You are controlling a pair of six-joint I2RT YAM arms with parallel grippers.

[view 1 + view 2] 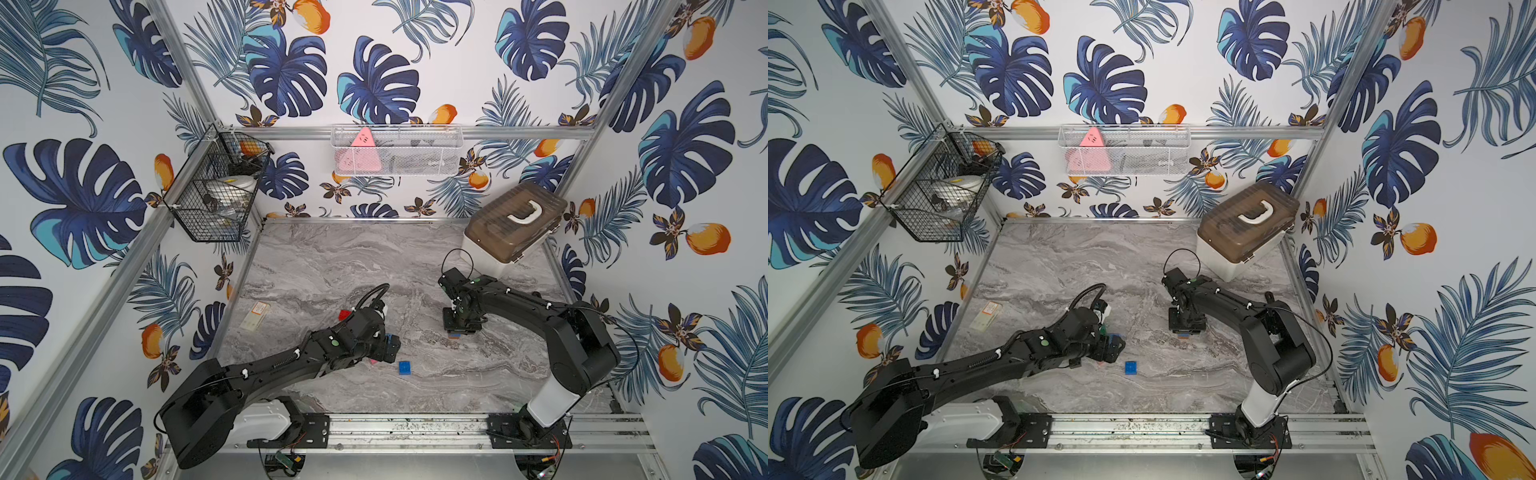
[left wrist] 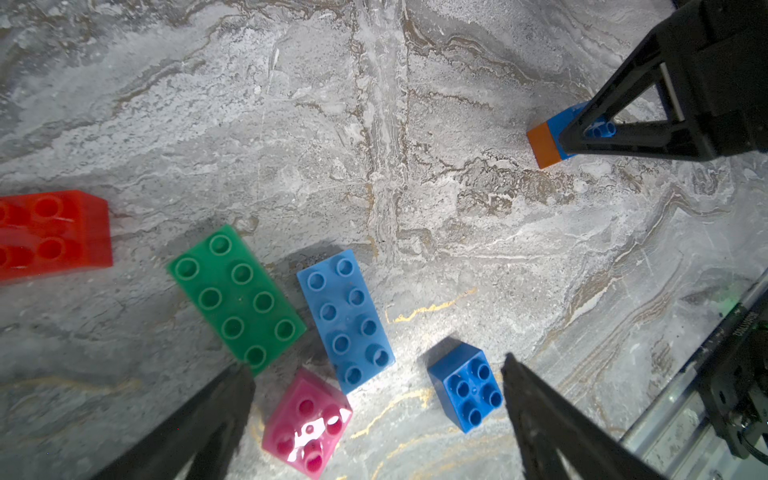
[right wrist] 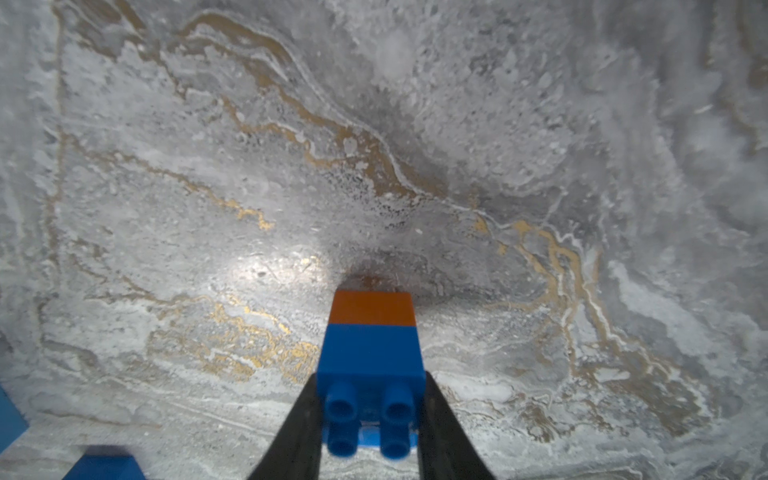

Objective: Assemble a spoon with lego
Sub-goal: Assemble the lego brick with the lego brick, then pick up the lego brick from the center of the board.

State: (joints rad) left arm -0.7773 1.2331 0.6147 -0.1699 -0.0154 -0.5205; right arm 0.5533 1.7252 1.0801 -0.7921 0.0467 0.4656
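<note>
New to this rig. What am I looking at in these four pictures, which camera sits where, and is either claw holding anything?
The left arm and right arm are black robots mounted along one edge of a marble tabletop, each ending in a two-finger gripper. Both top views look down on the whole cell. The other two pictures come from cameras on the wrists, looking past the jaws. The left gripper is open above loose Lego: a red long brick, green long brick, light blue long brick, pink square brick and blue square brick. The right gripper is shut on a blue-and-orange stack, probably the spoon's stem. A lidded storage box stands in the far corner.
</note>
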